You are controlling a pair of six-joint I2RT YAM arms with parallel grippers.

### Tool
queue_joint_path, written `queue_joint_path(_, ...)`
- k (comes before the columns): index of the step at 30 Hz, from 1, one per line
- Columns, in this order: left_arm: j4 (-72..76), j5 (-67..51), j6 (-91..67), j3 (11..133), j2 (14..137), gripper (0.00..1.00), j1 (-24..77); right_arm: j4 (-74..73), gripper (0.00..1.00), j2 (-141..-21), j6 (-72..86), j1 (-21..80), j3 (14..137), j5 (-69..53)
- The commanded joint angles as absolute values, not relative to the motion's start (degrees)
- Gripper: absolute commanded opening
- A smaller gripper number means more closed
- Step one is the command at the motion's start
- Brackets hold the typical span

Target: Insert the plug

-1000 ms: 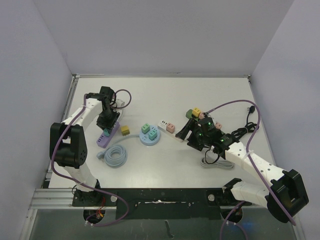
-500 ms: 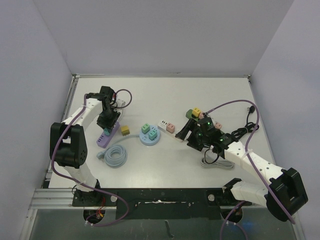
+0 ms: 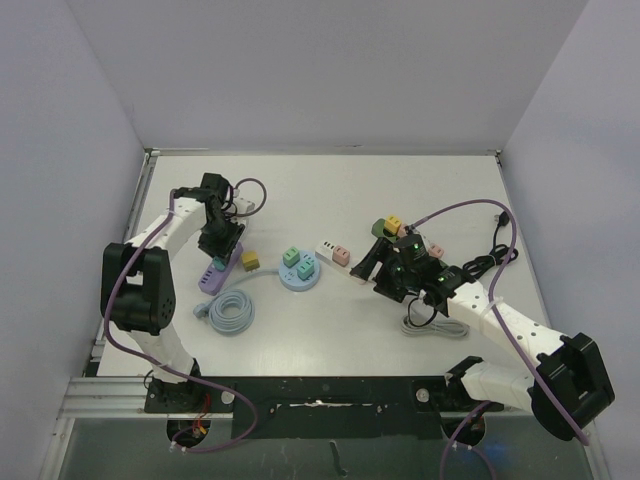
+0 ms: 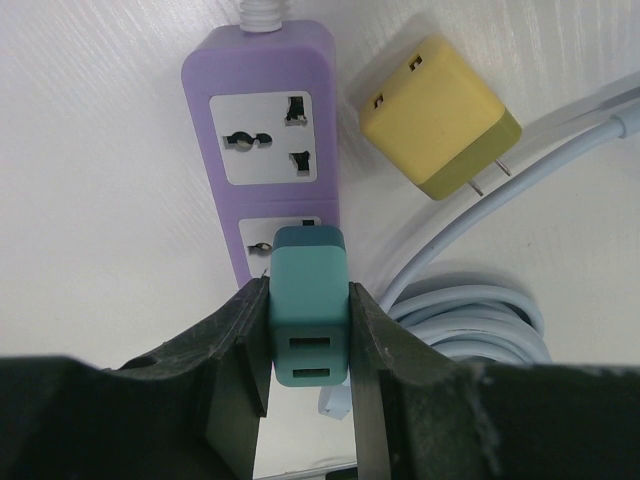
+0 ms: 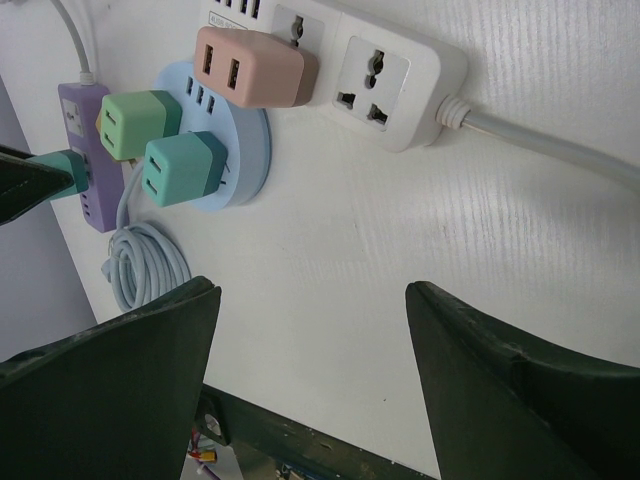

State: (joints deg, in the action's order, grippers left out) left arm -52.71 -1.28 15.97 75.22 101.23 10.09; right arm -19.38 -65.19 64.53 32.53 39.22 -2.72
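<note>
Pinching a teal plug (image 4: 308,290) between its fingers, the left gripper (image 4: 308,335) held it over the lower socket of the purple power strip (image 4: 262,110) near the table's (image 3: 400,185) left edge. Seating unclear. Right gripper (image 5: 312,300) was spread wide beside the white power strip (image 5: 400,60), toward the right edge.

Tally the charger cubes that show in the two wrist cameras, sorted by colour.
Teal: 2, the held cube in the left pincer and the other teal cube
Green: 1, the green cube
Pink: 1, the pink cube
Yellow: 1, the yellow cube
Total: 5
</note>
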Motion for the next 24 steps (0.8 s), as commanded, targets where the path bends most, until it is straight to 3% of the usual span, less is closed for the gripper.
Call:
queue_joint_path(1, -50.72, -2.69, 17.26, 75.24, 103.41, 0.15, 10.04, -17.01, 0.77, -64.78, 64.22, 32.12, 40.02, -2.58)
queue_joint_path(14, -52.95, -5.55, 16.01, 76.65, 112.47, 0.13, 7.48, -17.65, 0.77, -64.76, 63.81, 32.21, 40.6, -1.79)
queue_joint_path(20, -50.78, -4.55, 15.66, 74.03, 110.74, 0.12, 7.38, -17.84, 0.77, -64.61, 63.51, 32.26, 40.58, -1.56)
queue_joint_path(24, -50.67, -4.72, 13.68, 75.83, 108.52, 0.18, 7.38, -18.23, 0.77, -64.39, 63.28, 32.23, 40.65, -1.28)
